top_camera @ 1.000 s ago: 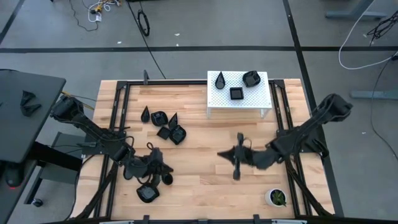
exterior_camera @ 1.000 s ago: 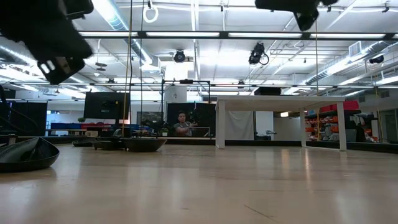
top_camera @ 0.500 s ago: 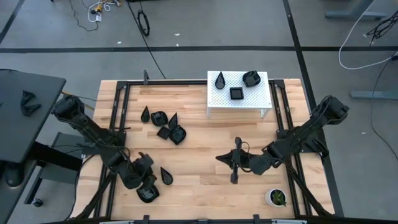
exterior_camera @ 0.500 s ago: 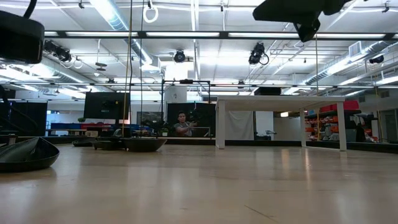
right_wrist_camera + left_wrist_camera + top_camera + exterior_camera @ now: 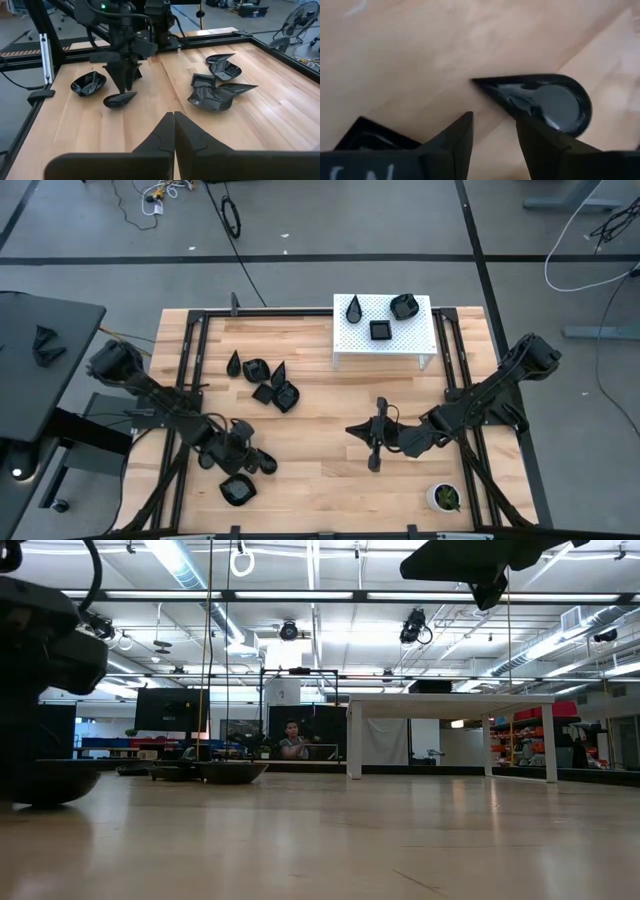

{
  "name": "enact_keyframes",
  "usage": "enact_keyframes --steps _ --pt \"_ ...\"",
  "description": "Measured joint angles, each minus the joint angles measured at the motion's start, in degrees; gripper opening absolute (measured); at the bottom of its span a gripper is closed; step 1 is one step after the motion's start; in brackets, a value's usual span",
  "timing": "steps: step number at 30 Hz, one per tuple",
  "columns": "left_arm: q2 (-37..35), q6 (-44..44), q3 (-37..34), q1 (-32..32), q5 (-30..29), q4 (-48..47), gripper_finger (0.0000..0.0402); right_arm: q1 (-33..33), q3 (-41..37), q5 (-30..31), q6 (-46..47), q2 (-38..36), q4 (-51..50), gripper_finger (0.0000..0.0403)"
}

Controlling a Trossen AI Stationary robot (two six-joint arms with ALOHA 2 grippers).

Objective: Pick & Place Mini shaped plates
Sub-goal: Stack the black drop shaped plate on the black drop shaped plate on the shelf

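The left gripper (image 5: 252,461) is held low over the near-left part of the light wooden table (image 5: 320,395), its two dark fingers (image 5: 451,142) parted and pointed down at a small glossy black teardrop-shaped plate (image 5: 540,102). In the left wrist view the gap between the fingers is seen just beside the plate's pointed tip, and nothing is gripped (whether a fingertip touches the rim cannot be told). A second glossy black dish with rounded sides (image 5: 236,490) is seen just beside it, nearer the table's front edge; the same pair is shown in the right wrist view as the teardrop plate (image 5: 120,99) beneath the left gripper (image 5: 123,76) and the rounded dish (image 5: 88,82) to its side.

A loose cluster of black mini plates (image 5: 263,379) is laid farther back on the left half of the table, well apart from the gripper. Three more black plates (image 5: 379,314) are set on a white perforated stand (image 5: 350,336) at the far edge.

The right gripper (image 5: 373,442) is held above the middle of the table, its fingers (image 5: 165,132) pressed together and empty. A small white pot with a green plant (image 5: 444,498) is placed at the near-right corner.
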Motion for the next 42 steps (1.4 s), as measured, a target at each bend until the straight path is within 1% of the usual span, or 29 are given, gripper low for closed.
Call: enact_keyframes --steps 5,12,16,22,26,31,34,37,42 --pt "0.2 2.6 0.0 0.7 -2.6 4.1 0.0122 0.0 0.0 0.0 0.0 0.0 0.0 0.0005" --pt "0.3 2.7 0.0 0.7 -4.7 4.3 0.0077 0.0 0.0 0.0 0.0 0.0 0.0 0.0005" --pt "0.3 4.9 0.0 0.7 -5.4 4.5 0.0049 0.0 0.0 0.0 0.0 0.0 0.0 0.0005" --pt "0.3 8.1 0.0 1.1 -8.9 5.5 0.0006 0.0 0.0 0.0 0.0 0.0 -0.1 0.0005" --pt "0.3 10.8 0.0 3.5 -8.4 6.4 0.0009 0.0 0.0 0.0 0.0 0.0 -0.1 0.0005" --pt "-0.1 13.7 0.0 5.8 -1.7 6.3 0.0006 0.0 0.0 0.1 0.0 0.0 -0.1 0.0005" --pt "-1.2 15.0 0.2 5.6 0.4 6.5 0.0008 0.0 0.0 0.1 0.0 0.0 -0.1 0.0005" --pt "-2.6 16.1 0.4 4.7 0.8 6.4 0.0031 0.0 0.0 0.1 0.0 0.0 -0.1 0.0005" --pt "-3.6 13.7 0.5 2.6 1.6 6.5 0.0103 0.0 0.0 0.1 0.0 0.0 -0.1 0.0005"
